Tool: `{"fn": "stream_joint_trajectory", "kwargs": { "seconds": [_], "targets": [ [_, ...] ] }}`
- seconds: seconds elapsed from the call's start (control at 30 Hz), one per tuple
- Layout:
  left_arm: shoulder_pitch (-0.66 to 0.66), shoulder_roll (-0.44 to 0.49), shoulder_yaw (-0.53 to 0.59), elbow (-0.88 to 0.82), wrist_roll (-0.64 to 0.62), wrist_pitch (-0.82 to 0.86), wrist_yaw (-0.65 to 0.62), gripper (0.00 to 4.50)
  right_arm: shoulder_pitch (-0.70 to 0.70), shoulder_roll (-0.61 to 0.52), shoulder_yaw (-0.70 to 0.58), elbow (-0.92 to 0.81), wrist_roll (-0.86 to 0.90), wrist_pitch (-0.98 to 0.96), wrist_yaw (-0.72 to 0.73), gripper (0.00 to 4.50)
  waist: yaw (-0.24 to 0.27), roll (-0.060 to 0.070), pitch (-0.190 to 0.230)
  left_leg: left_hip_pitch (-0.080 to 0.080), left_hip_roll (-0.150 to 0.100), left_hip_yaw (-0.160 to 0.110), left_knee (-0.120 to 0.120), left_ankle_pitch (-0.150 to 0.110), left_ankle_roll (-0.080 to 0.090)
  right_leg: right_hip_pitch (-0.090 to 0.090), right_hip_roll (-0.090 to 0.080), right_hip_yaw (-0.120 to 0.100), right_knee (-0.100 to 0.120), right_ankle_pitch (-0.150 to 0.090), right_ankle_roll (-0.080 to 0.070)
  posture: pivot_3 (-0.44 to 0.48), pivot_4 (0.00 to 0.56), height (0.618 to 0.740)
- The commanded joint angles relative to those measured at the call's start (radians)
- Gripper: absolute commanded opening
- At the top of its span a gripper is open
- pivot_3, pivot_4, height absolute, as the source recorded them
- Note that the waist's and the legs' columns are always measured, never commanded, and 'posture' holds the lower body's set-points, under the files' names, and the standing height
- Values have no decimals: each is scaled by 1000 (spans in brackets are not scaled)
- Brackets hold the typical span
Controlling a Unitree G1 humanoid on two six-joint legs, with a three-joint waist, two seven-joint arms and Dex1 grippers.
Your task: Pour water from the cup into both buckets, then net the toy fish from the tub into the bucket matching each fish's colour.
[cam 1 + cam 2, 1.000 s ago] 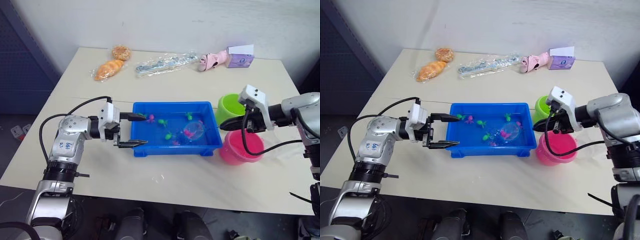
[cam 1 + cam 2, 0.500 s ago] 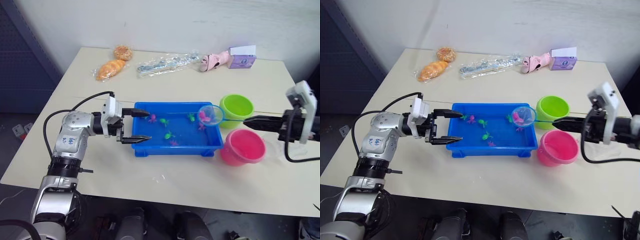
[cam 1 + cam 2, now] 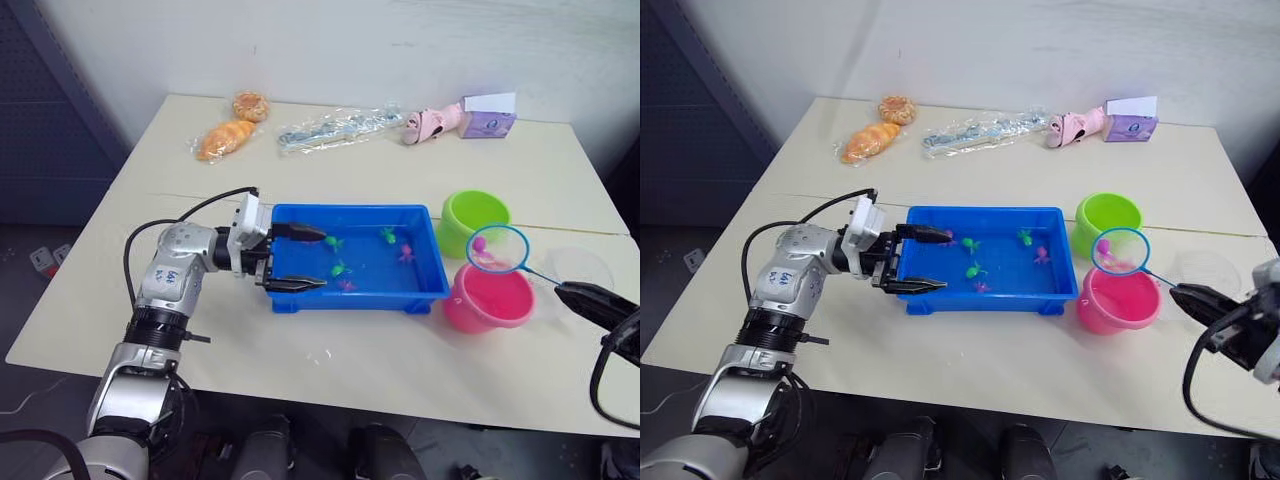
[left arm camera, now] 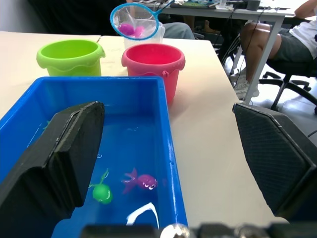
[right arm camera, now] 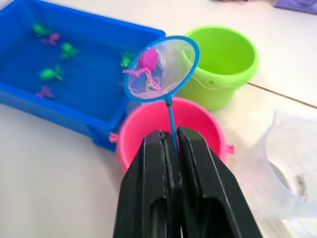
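Note:
The blue tub (image 3: 355, 297) holds water and several tiny green and pink fish (image 3: 340, 268). My left gripper (image 3: 305, 259) is open, its two fingers reaching over the tub's left end. My right gripper (image 3: 575, 294) is shut on the thin handle of the blue-rimmed net (image 3: 497, 248). The hoop hangs above the far rim of the pink bucket (image 3: 487, 300) and carries a pink fish (image 5: 147, 59) in its mesh. Just behind stands the lime green bucket (image 3: 475, 222). The clear cup (image 3: 582, 268) stands to the right of the pink bucket.
Two wrapped pastries (image 3: 222, 138), a clear plastic bag (image 3: 335, 127), a pink toy (image 3: 428, 122) and a purple box (image 3: 488, 113) lie along the table's far edge. A seated person (image 4: 292, 34) and an office chair are beyond the table in the left wrist view.
The net rose out of the tub's water with a pink fish and travelled right, from the tub's right end to above the pink bucket. My left gripper edged further over the tub's left end.

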Motion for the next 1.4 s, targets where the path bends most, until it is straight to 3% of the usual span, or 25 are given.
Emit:
{"fn": "stream_joint_trajectory", "kwargs": {
  "seconds": [0.03, 0.23, 0.43, 0.53, 0.73, 0.87, 0.93, 1.1, 1.23, 1.4],
  "targets": [
    [1, -17, -7, -31, -9, 5, 6, 4461, 82, 37, 22, 0, -127, -290, -31, 0, 0, 0, 0, 1, 0, 0, 0, 0, 0, 0, 0, 0, 0, 0, 0, 0, 150, 740],
    [7, -24, -13, -47, -11, 16, 12, 4461, 254, 84, 76, 110, -315, -720, -47, 0, -1, 0, 0, 2, 0, 2, 0, 0, 0, 0, 0, 2, 0, 0, 1, 0, 150, 740],
    [2, -31, -10, -49, -10, 14, 30, 4461, 298, 109, 120, 269, -531, -1173, -179, 0, -3, 0, 0, 3, 0, 3, 0, 1, -1, 0, 0, 3, 0, 0, 1, 0, 150, 740],
    [6, -34, -10, -58, -11, 17, 40, 4461, 332, 67, 157, 327, -683, -1404, -237, 0, -4, 1, 0, 3, 0, 3, -1, 1, -1, 0, 0, 4, 0, 0, 1, 0, 150, 740],
    [10, -36, -1, -74, -18, 22, 61, 4461, 327, 60, 140, 394, -888, -1472, -420, 0, -4, 1, 0, 3, 0, 4, -1, 1, -2, 0, 1, 5, 0, -1, 1, 0, 150, 740],
    [12, -37, -1, -77, -19, 22, 70, 4461, 335, 59, 154, 401, -885, -1542, -486, 0, -5, 1, 0, 3, 0, 4, -1, 2, -3, 0, 1, 5, 0, -1, 1, 0, 150, 740],
    [14, -38, -1, -80, -20, 22, 72, 4461, 346, 64, 166, 398, -849, -1549, -489, 0, -5, 1, 0, 3, 1, 4, -1, 2, -3, 0, 1, 5, 0, -1, 1, 0, 150, 740],
    [22, -28, 3, -77, -17, 18, 73, 4461, 345, 83, 210, 268, -506, -1339, -396, 0, -9, 1, 0, 3, 1, 4, -1, 2, -3, 0, 1, 5, 1, -1, 1, 0, 150, 740],
    [23, -11, 15, -66, -16, 17, 76, 4461, 270, 34, 213, 107, -110, -973, -380, 0, -21, 1, 0, 4, 2, 3, 0, 2, -2, 1, 1, 5, 1, 0, 1, 0, 150, 740],
    [18, 8, 33, -41, -9, 4, 82, 4461, 132, -138, 282, -23, 311, -446, -534, 0, -23, 1, 0, 4, 3, 2, 0, 2, -1, 1, 1, 5, 1, 0, 1, 0, 150, 740]
  ]
}}
